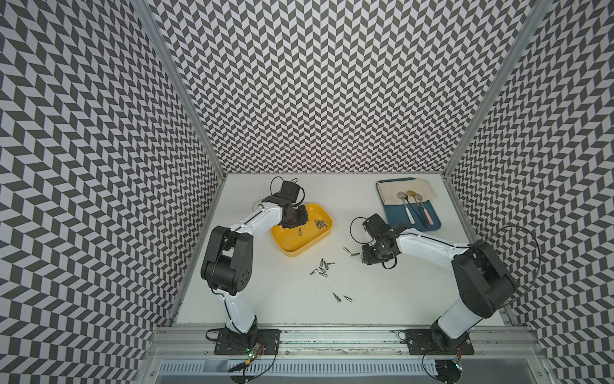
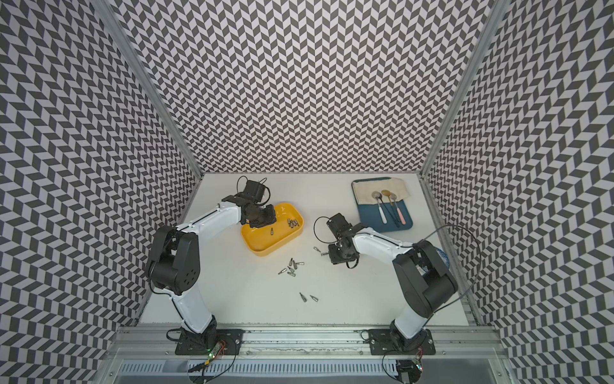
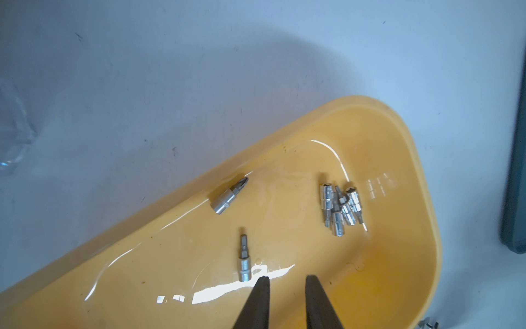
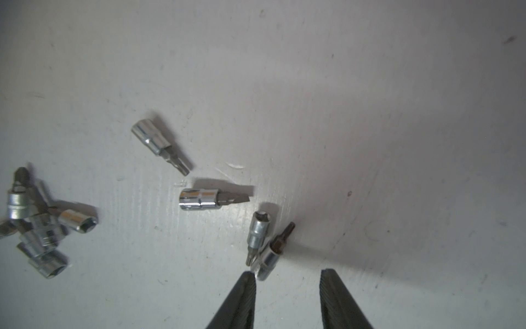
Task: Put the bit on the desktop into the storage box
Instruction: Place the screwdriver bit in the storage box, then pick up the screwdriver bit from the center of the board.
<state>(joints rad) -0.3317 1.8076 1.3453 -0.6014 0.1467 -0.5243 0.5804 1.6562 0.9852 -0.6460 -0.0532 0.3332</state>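
The yellow storage box [image 1: 292, 247] [image 3: 398, 256] lies left of centre on the white desktop [image 1: 392, 299]. It holds two single bits [image 3: 244, 262] [image 3: 229, 196] and a small pile of bits [image 3: 340, 208] [image 1: 320, 223]. My left gripper [image 3: 287, 277] hangs open over the box floor, one fingertip just beside the nearer bit, with nothing between its fingers. My right gripper [image 4: 287, 272] is open low over the desktop. Two bits [image 4: 257, 236] [image 4: 274, 250] lie side by side at one fingertip [image 4: 247, 275]. More bits lie loose [image 4: 210, 199] [image 4: 160, 145] [image 1: 322, 267] [image 1: 342, 297].
A blue tray [image 1: 428, 221] with a cream cloth [image 1: 403, 191] and spoons sits at the back right. A clear glass cup [image 3: 11, 136] stands behind the box near the left arm [image 1: 259, 219]. Patterned walls close three sides and an aluminium rail [image 1: 332, 335] runs along the front.
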